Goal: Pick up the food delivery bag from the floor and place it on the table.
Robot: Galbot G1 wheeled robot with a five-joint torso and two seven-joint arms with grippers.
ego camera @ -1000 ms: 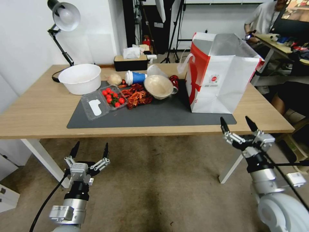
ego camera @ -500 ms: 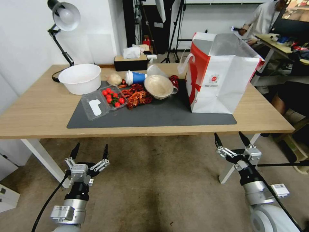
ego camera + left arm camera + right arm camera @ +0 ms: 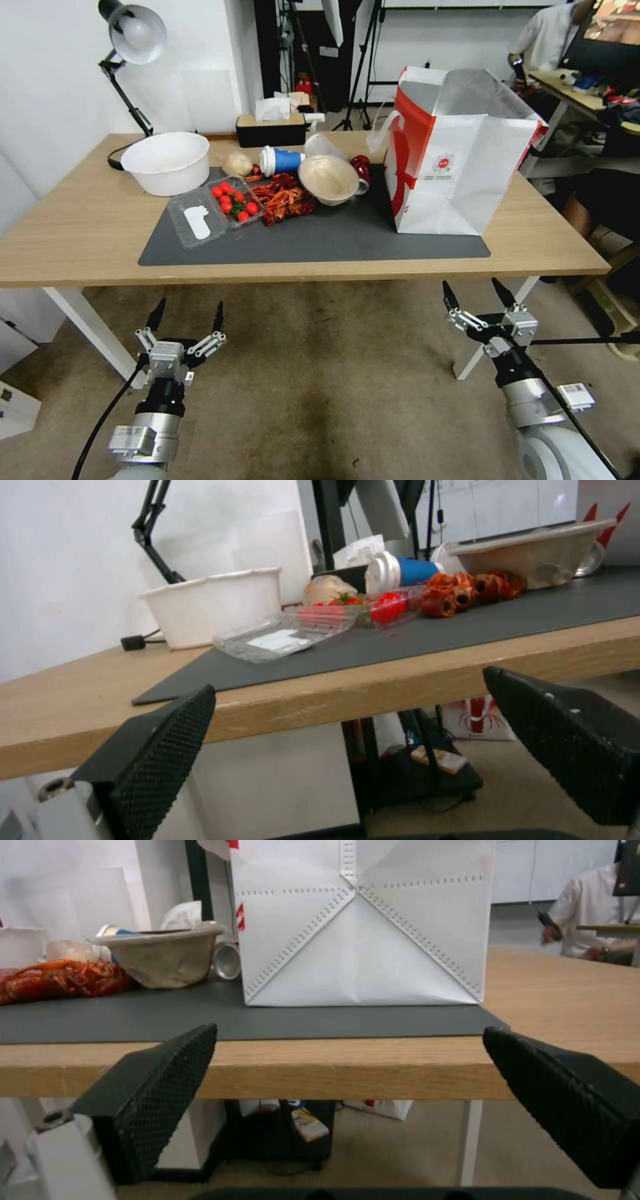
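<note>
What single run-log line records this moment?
food delivery bag: upright on table mat | left gripper: open, below table edge | right gripper: open, below table edge, empty

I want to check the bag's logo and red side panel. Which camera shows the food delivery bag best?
The head view: the food delivery bag stands whole on the table, with logo, red side, foil lining and a handle visible. The right wrist view shows its plain white creased face, top cropped. The left wrist view catches a red-and-white sliver at the frame's edge.

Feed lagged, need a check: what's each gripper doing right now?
Left gripper: open, empty, low before the table.
Right gripper: open, empty, below the table edge; bag stands on the table.
</note>
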